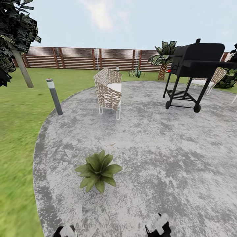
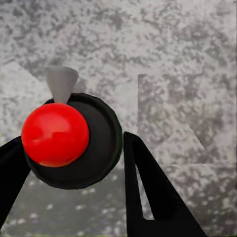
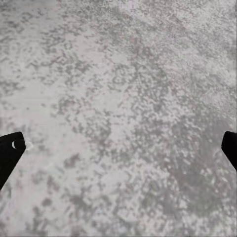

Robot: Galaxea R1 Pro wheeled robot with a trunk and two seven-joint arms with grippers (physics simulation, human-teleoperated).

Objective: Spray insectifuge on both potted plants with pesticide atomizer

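Left end effector [image 2: 74, 163] grips your pesticide atomizer [image 2: 69, 140], red top up, over the grey patio [image 2: 173, 49]. Pickup done, I'd judge. One potted plant [image 1: 98, 170] sits just ahead on the patio; spraying looks unstarted, second plant unlocated. Right end effector [image 3: 118, 153] spread wide, empty.

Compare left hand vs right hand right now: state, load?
The left hand has its fingers close around the pesticide atomizer, red top toward the camera; the right hand holds nothing. Left fingers sit near each other; right fingers are spread wide. Both hang over the grey patio.
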